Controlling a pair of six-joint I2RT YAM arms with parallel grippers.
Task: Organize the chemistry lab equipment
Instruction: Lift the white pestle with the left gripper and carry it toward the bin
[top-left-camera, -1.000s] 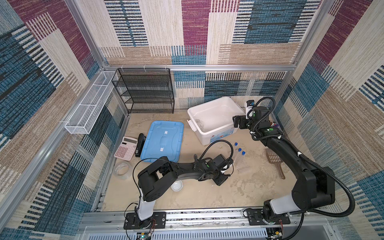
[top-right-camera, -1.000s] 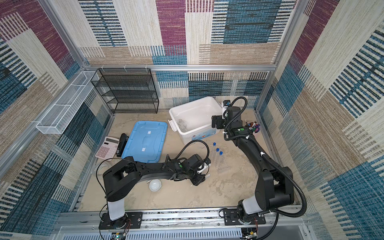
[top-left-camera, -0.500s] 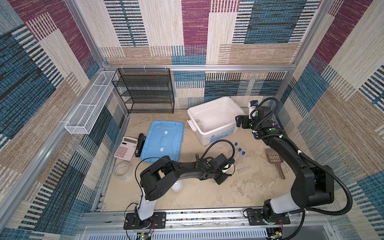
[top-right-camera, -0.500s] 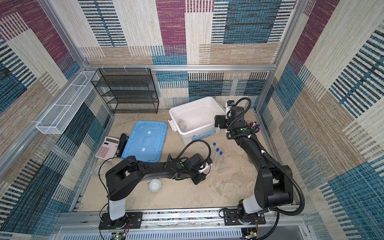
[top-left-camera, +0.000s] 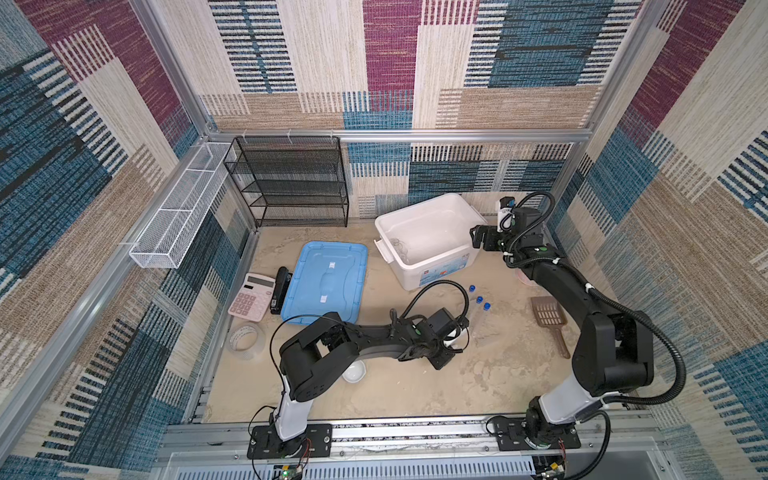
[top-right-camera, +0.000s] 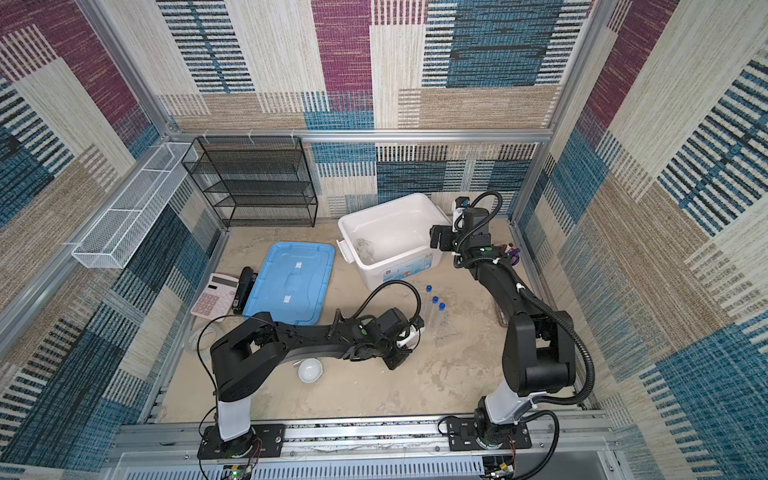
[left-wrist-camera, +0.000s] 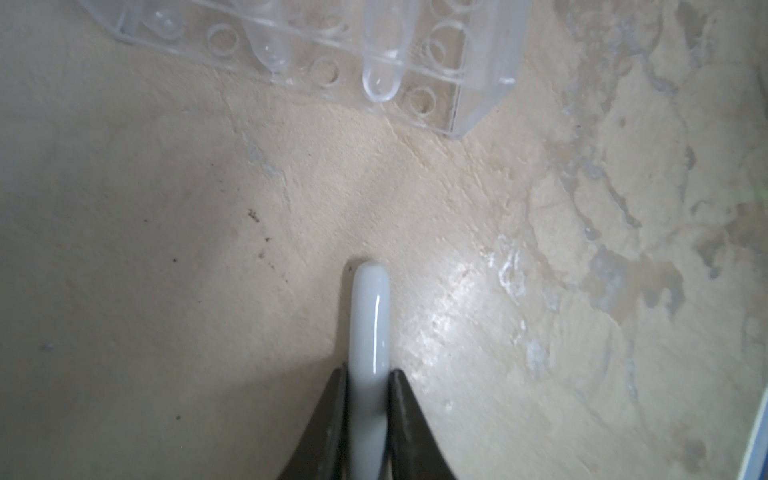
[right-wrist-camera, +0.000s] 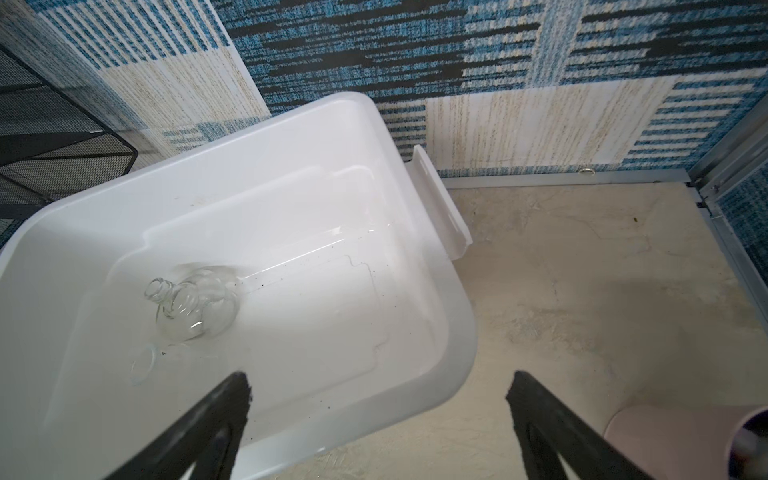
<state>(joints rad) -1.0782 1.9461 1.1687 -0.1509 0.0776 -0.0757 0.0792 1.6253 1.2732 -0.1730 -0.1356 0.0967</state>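
Our left tool (left-wrist-camera: 369, 370) pinches a white rod (left-wrist-camera: 370, 316); our right tool (right-wrist-camera: 379, 378) (jaws wide apart) hangs by the bin (right-wrist-camera: 457, 316).

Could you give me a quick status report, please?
Left gripper shut on white rod. Right gripper open over edge of white bin; flask inside. Clear tube rack ahead of rod, not touching.

The white rod (left-wrist-camera: 370, 316) looks like glazed ceramic, smooth and glossy, with a bright streak of highlight. The rack (left-wrist-camera: 478, 83) is clear hard plastic. The test tubes (left-wrist-camera: 380, 62) are clear too, though whether they are glass or plastic cannot be told. The tabletop (left-wrist-camera: 166, 187) is matt, sandy and rough, with shinier worn patches. At one o'clock on the table, the bin (right-wrist-camera: 299, 166) is glossy white plastic, and the flask (right-wrist-camera: 195, 303) in it is clear glass. At eleven o'clock, the shelf (top-left-camera: 291, 183) is black metal mesh.
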